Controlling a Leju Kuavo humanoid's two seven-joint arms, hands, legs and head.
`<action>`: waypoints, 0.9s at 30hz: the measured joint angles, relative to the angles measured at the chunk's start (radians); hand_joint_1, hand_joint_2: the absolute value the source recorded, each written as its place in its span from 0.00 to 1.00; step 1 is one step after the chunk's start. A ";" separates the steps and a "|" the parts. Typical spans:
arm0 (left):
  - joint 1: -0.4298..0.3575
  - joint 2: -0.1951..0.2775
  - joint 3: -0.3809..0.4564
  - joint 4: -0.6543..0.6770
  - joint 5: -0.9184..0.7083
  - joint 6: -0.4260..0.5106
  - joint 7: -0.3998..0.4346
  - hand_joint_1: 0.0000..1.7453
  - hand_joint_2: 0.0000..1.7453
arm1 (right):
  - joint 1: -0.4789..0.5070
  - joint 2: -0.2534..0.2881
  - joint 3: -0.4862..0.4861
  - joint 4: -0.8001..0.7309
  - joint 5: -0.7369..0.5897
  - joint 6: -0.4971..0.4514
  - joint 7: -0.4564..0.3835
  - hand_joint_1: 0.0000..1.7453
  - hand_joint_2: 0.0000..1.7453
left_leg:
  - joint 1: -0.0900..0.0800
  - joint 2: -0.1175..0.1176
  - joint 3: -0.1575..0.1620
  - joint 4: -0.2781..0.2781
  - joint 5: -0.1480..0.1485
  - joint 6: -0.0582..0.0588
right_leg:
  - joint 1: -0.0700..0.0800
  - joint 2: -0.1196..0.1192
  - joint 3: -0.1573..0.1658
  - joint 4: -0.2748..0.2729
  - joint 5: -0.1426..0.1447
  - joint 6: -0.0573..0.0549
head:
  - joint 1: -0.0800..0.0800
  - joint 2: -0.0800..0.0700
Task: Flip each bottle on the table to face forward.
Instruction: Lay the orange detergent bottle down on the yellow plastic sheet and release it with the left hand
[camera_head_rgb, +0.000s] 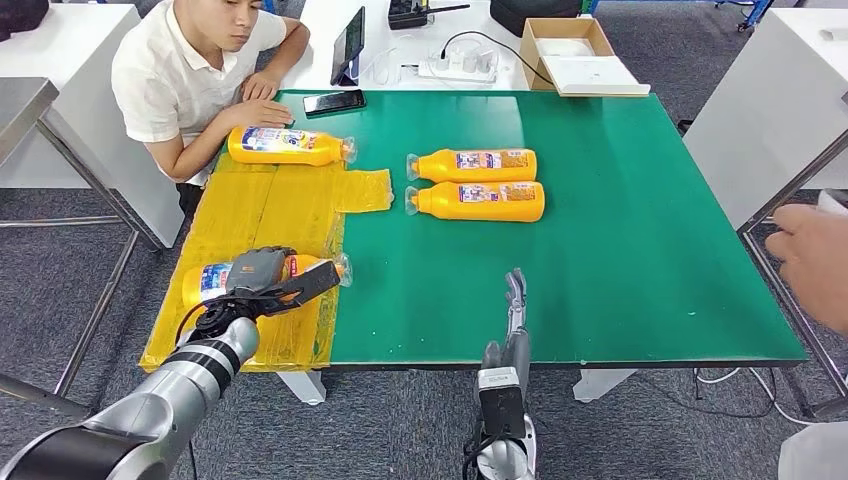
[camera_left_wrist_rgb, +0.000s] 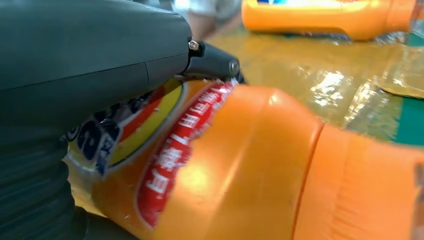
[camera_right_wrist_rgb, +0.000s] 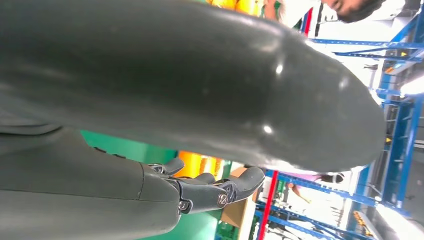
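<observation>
Left hand (camera_head_rgb: 262, 281) open over near bottle (camera_head_rgb: 205, 281) at table's (camera_head_rgb: 620, 250) 8 o'clock.
Right hand (camera_head_rgb: 514, 325), fingers extended and empty, at 6 o'clock; two labelled bottles (camera_head_rgb: 475, 183) near centre.

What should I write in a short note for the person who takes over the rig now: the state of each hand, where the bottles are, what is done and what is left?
Left hand: open at the near bottle lying on the yellow sheet.
Right hand: holds nothing, fingers extended over the green table near its front edge.
Two bottles lie side by side at mid table, labels up.
Far bottle lies on the yellow sheet under a person's hand.
Done: cannot tell which were flipped.
Left: check the near bottle, then the rest.
</observation>
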 joint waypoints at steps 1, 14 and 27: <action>-0.002 0.000 0.015 0.002 0.041 -0.023 -0.038 0.00 1.00 | -0.001 0.000 0.000 0.006 -0.004 0.000 0.000 0.00 0.00 | 0.000 0.000 0.000 0.000 0.000 0.000 | 0.000 0.000 0.000 0.000 0.000 0.000 | 0.000 0.000; 0.099 -0.075 0.182 -0.112 0.561 -0.223 -0.504 0.00 1.00 | 0.004 -0.004 -0.006 0.037 -0.035 0.003 0.000 0.00 0.00 | -0.001 -0.001 0.001 0.000 0.000 0.000 | -0.001 -0.002 0.002 0.000 -0.001 0.001 | 0.000 0.000; 0.244 -0.140 0.155 -0.346 0.685 0.097 -0.672 0.00 1.00 | 0.019 -0.007 -0.008 0.042 -0.028 -0.012 0.000 0.00 0.00 | 0.000 0.000 -0.008 0.001 0.001 0.001 | 0.000 -0.002 -0.008 0.001 -0.001 0.001 | 0.000 0.000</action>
